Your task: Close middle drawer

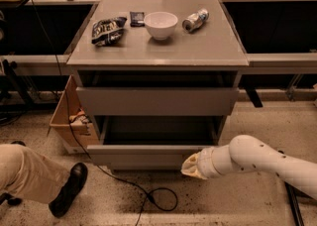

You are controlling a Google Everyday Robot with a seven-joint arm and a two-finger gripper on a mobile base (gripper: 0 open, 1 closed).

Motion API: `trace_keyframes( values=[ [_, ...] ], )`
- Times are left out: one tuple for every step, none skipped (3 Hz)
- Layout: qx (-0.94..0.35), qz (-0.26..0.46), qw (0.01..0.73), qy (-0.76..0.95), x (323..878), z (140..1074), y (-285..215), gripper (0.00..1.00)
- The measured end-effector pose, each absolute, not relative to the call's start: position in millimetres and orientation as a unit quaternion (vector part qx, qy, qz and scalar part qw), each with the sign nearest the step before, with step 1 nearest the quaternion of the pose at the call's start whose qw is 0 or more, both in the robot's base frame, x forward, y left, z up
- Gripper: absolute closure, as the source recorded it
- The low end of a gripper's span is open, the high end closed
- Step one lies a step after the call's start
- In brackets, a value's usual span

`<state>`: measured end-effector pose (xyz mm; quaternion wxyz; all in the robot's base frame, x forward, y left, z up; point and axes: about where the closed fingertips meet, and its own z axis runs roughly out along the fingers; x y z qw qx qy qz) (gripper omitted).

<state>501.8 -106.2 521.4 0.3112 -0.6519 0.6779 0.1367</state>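
The middle drawer (pixel 143 154) is a shallow grey drawer with a plain front. It stands pulled out from the cabinet, and its dark inside (pixel 158 130) shows no contents. Above it, the taller-fronted grey drawer (pixel 157 101) also sits slightly out. The lowest drawer is hidden beneath the open one. My gripper (pixel 190 166) is at the end of the white arm (pixel 257 156), which reaches in from the right. It is low, just in front of the right part of the middle drawer's front panel, at its lower edge.
On the cabinet top (pixel 218 46) lie a chip bag (pixel 107 29), a small dark packet (pixel 137 18), a white bowl (pixel 160 24) and a can (pixel 195 20). A cardboard box (pixel 69 121) stands left of the cabinet. A person's leg and black shoe (pixel 67 190) and a floor cable (pixel 158 197) are at the lower left.
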Motion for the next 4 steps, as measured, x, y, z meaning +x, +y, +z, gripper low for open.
trace_keyframes(
  values=[
    [-0.633,0.150,0.334,0.682,509.0,512.3,-97.3,1.00],
    [-0.603,0.153,0.360,0.695,532.2,489.2,-95.7,1.00],
    [-0.570,0.141,0.381,0.715,561.7,463.6,-98.3,1.00],
    [-0.543,0.121,0.391,0.733,585.0,443.1,-100.9,1.00]
  ],
)
